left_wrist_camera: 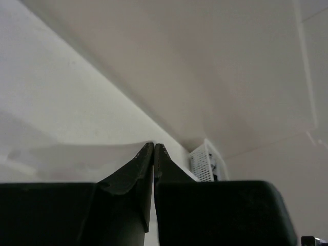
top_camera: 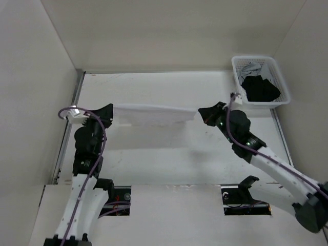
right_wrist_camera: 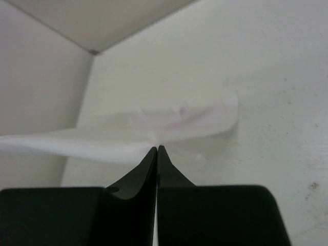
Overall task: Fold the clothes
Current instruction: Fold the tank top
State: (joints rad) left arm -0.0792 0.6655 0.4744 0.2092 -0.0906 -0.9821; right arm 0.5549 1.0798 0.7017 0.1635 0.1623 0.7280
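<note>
The clothes (top_camera: 154,115), a thin white garment, are held stretched above the table (top_camera: 169,154) between the two tools, over the table's far half. The left end of the cloth is pinched in the left tool (top_camera: 109,114). In the left wrist view its jaws are seen pressed together, with the cloth's edge caught at their tips. The right end is clamped in the right tool (top_camera: 201,114). In the right wrist view its jaws are closed tip to tip on the cloth, which spreads away from them toward the left wall. The garment is drawn into a long, narrow band, with its upper edge taut and nearly straight and its lower edge hanging slack. A faint shadow is cast on the table beneath it. A white lattice basket (top_camera: 236,66) is set at the far right corner of the table, well apart from the cloth. A dark item (top_camera: 260,88) is lying inside it, beside something pale that cannot be made out.
</note>
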